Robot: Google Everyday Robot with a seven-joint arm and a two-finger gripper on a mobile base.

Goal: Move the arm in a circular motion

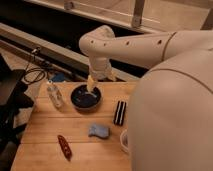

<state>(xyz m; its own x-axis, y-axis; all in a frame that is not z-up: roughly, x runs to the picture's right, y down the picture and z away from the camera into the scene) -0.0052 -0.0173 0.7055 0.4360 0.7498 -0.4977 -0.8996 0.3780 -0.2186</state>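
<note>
My white arm [130, 47] reaches from the right across the back of the wooden table [45, 132]. Its gripper [91, 85] hangs from the bent wrist and points down over the dark blue bowl [85, 97]. I cannot tell whether it touches the bowl.
A clear plastic bottle [54, 94] stands left of the bowl. A black flat object [119, 112] lies right of it. A blue sponge-like piece [99, 131] lies mid-table and a red-brown oblong object [64, 146] near the front left. A white cup rim [124, 141] shows beside my body. Cables [32, 75] hang at the left.
</note>
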